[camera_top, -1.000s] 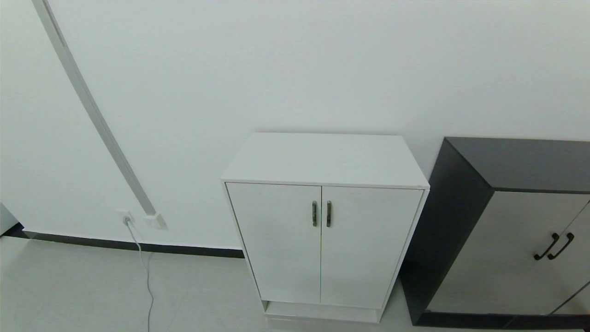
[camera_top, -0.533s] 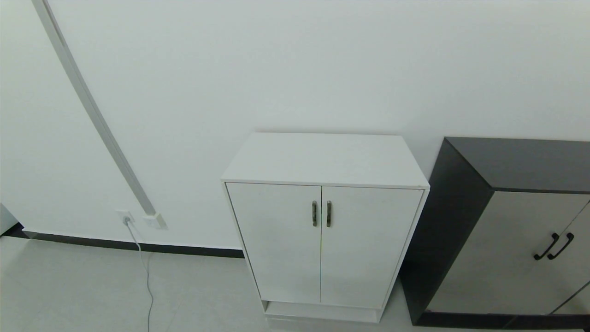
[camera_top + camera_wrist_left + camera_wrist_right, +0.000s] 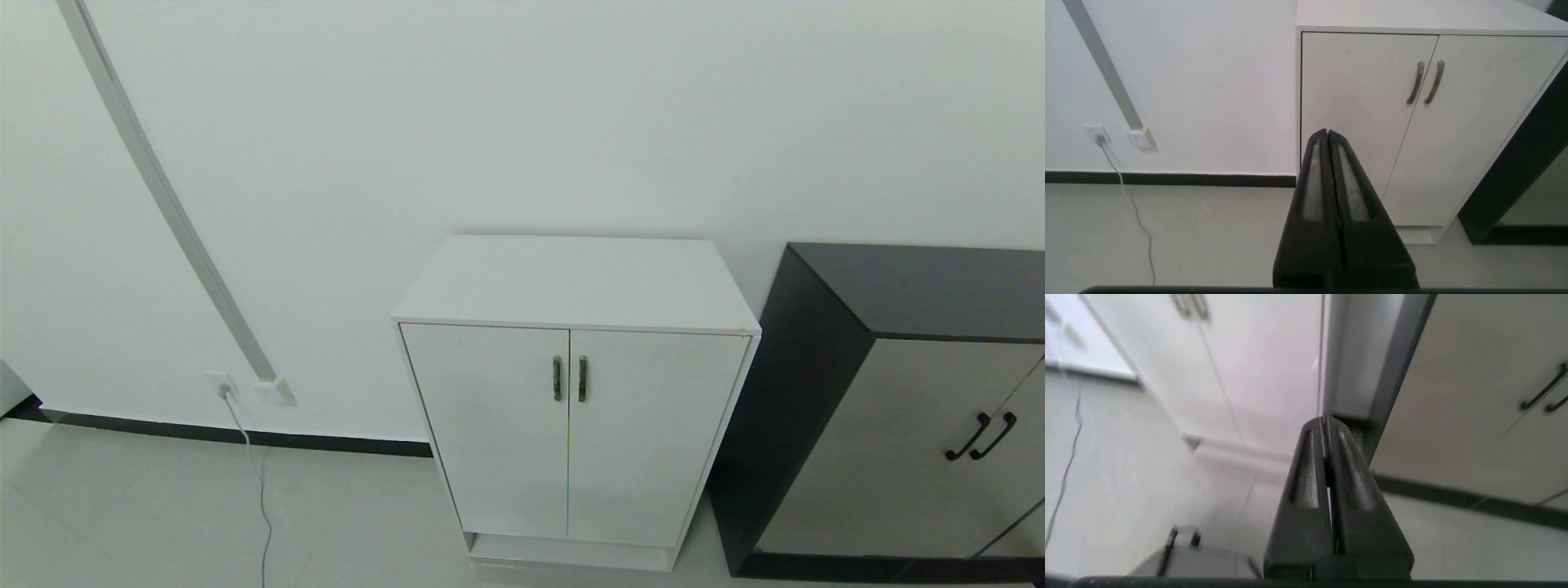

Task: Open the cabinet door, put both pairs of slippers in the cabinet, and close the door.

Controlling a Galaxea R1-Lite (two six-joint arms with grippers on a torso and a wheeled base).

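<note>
In the head view, the cabinet (image 3: pixel 575 392) stands on the floor (image 3: pixel 147 506) against the wall (image 3: pixel 490 114), with both doors (image 3: pixel 498 433) closed. Its two dark handles (image 3: pixel 558 378) sit upright, side by side, at the middle seam. A black cabinet (image 3: pixel 816 384) stands just beside it on the right. To the left, a socket (image 3: pixel 220 384) low on the wall has a cable (image 3: pixel 263 498) running down to the floor, and a duct (image 3: pixel 163 196) slants up the wall above it. In the left wrist view, the left gripper (image 3: pixel 1328 135) has its fingers pressed together, holding nothing. It is well apart from the cabinet (image 3: pixel 1372 106), whose handles (image 3: pixel 1417 82) and closed doors face it, with the socket (image 3: pixel 1096 135) off to the side. In the right wrist view, the right gripper (image 3: pixel 1325 420) also has its fingers pressed together and empty. It hangs above the floor (image 3: pixel 1127 474), before the gap where the cabinet (image 3: pixel 1257 359) meets the black cabinet (image 3: pixel 1470 400).
</note>
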